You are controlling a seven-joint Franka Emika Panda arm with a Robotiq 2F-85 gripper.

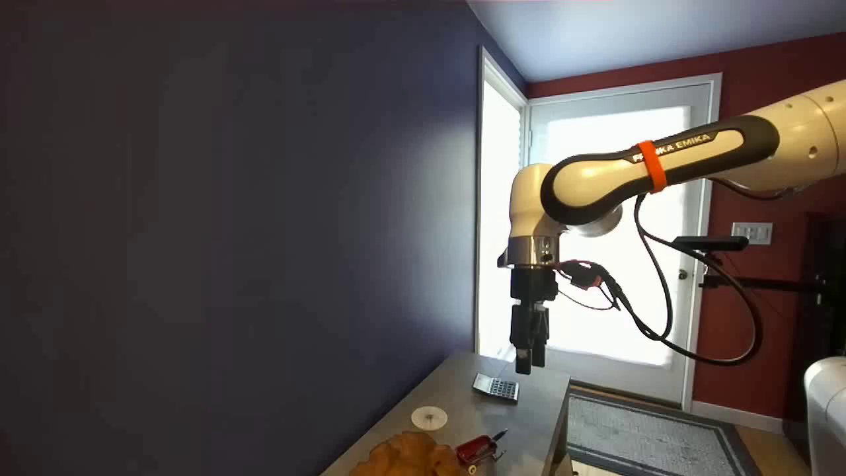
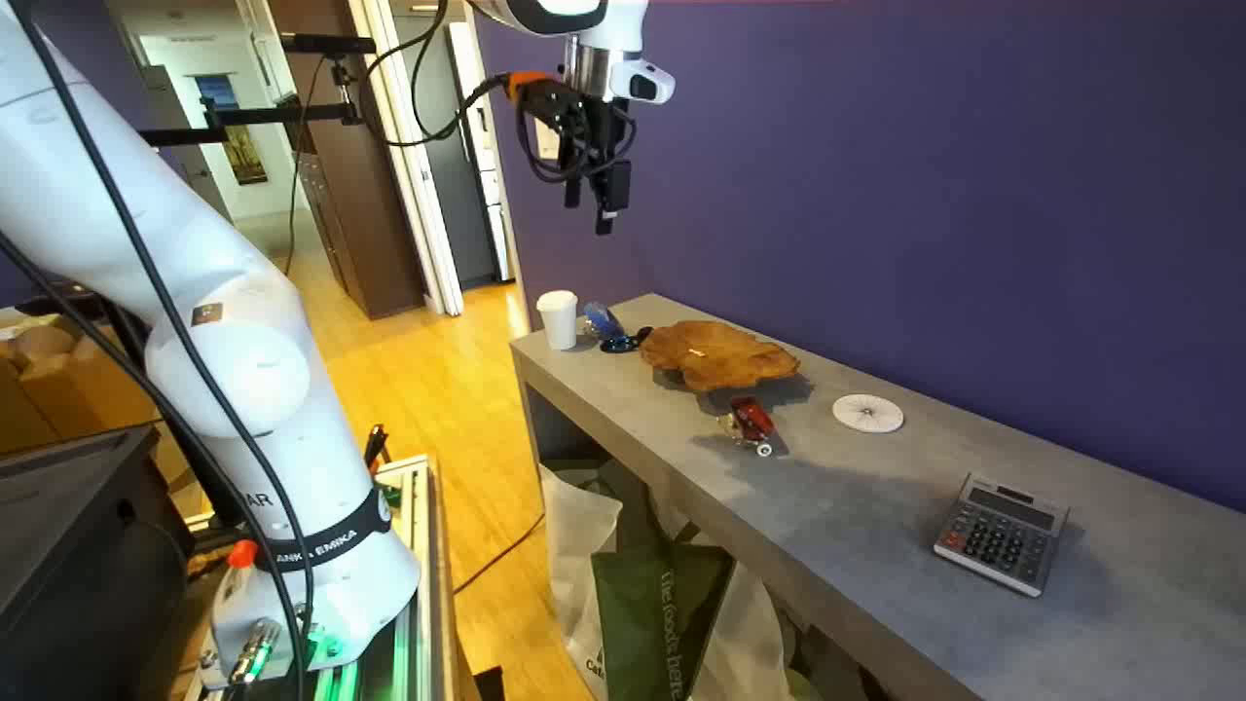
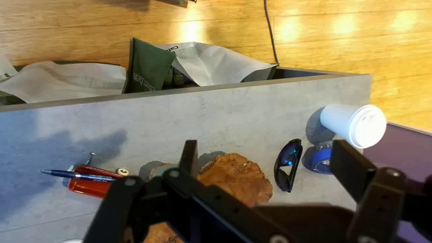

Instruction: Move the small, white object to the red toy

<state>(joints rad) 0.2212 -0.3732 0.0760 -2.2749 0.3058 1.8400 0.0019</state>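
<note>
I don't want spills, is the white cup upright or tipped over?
Upright: in an exterior view the white cup stands on the grey tabletop with its lid on top.

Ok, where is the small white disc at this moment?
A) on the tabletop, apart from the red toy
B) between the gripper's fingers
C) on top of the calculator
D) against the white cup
A: in both exterior views the white disc lies on the tabletop, with grey surface showing between it and the red toy.

The grey table (image 2: 827, 521) bears 1 calculator (image 2: 1003, 537), 1 lidded cup (image 2: 558, 323), 1 wooden slab (image 2: 720, 355) and sunglasses (image 3: 289, 156).
</note>
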